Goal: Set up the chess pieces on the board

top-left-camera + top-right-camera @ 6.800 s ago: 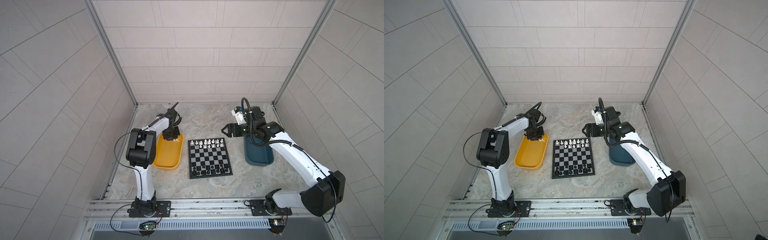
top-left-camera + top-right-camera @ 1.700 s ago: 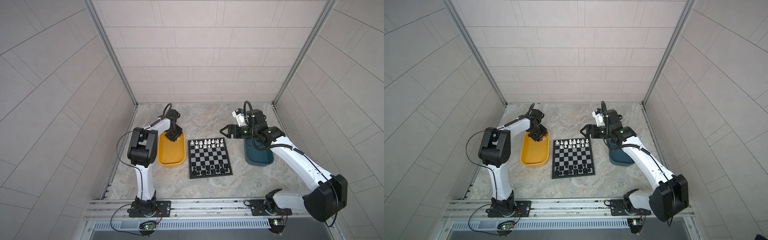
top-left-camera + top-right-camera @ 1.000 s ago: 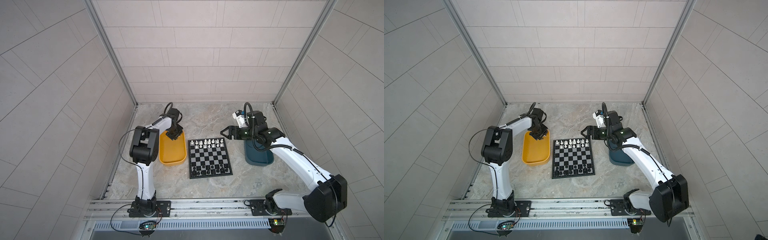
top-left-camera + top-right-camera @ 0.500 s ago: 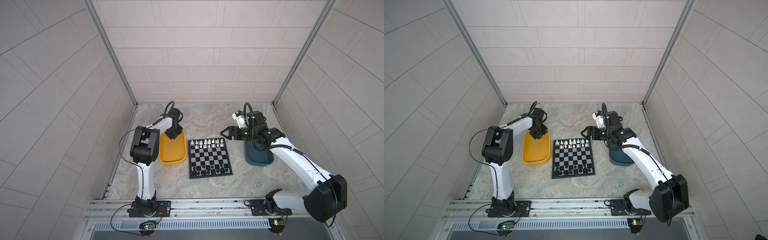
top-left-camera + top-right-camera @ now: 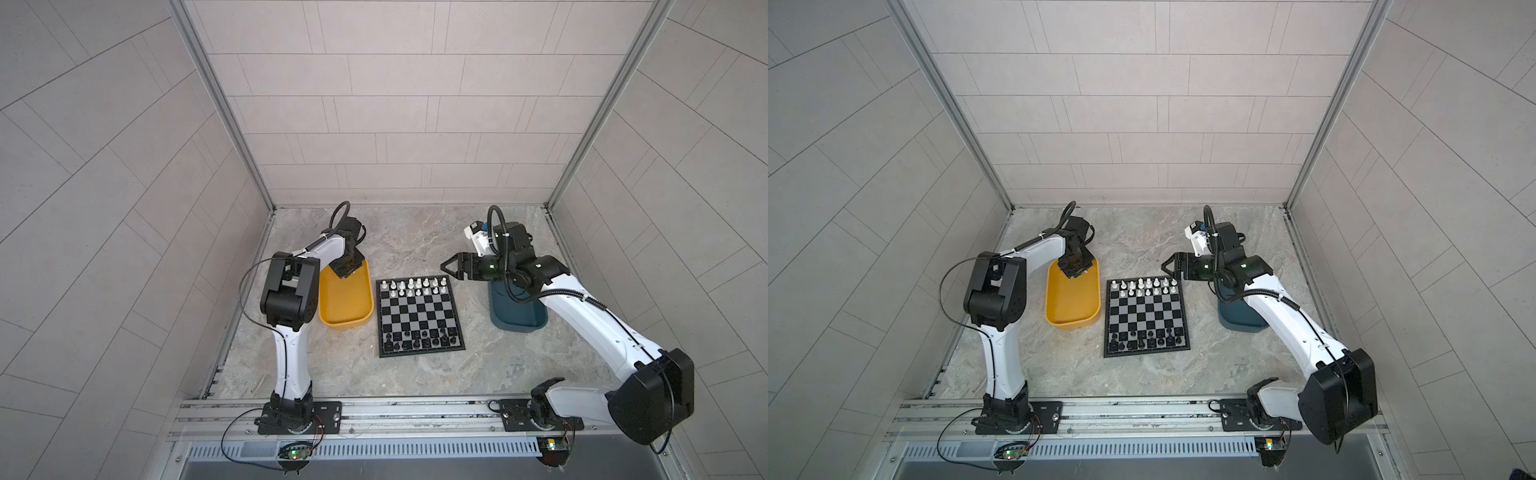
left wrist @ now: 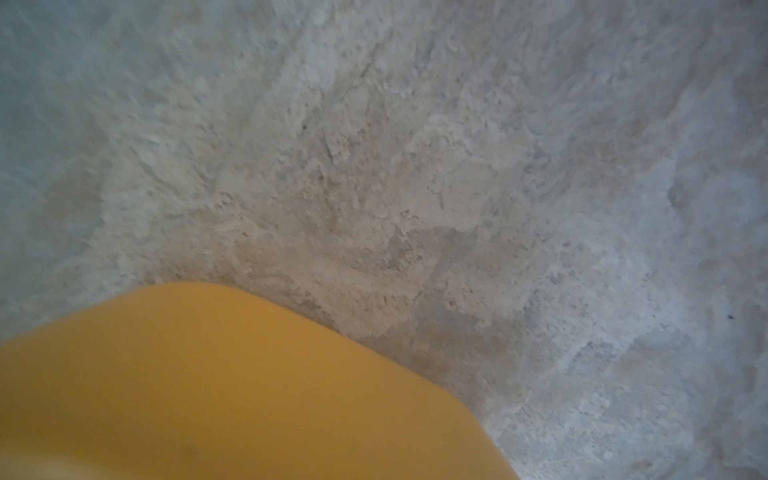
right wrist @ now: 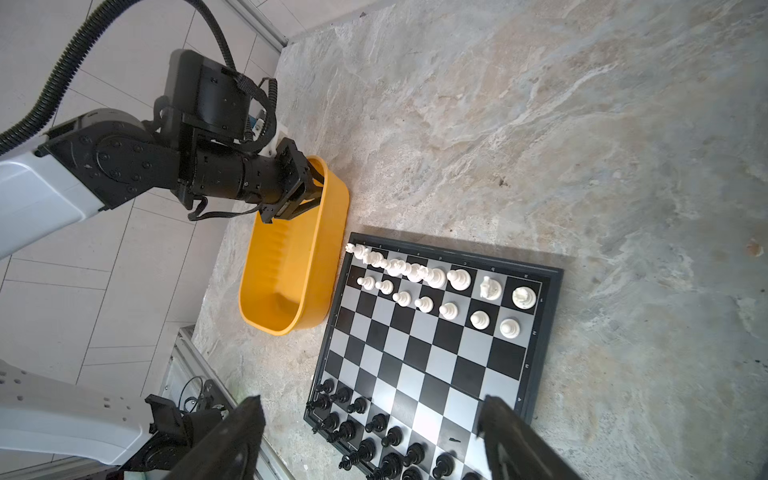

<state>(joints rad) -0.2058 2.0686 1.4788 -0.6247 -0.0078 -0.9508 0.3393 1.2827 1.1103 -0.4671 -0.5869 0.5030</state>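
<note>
Tray now lies straighter, closer beside board than secs ago; L pincer clamps its far rim. R pincer apart, empty. Pieces stand on board's end rows; setup prob. near done.

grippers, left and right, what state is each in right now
Left gripper: at the yellow tray rim, grip cannot be told.
Right gripper: open, holding nothing.

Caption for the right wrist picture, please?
Tiny white plastic chessmen face black plastic chessmen on a small square chessboard beside a yellow plastic tray.
</note>
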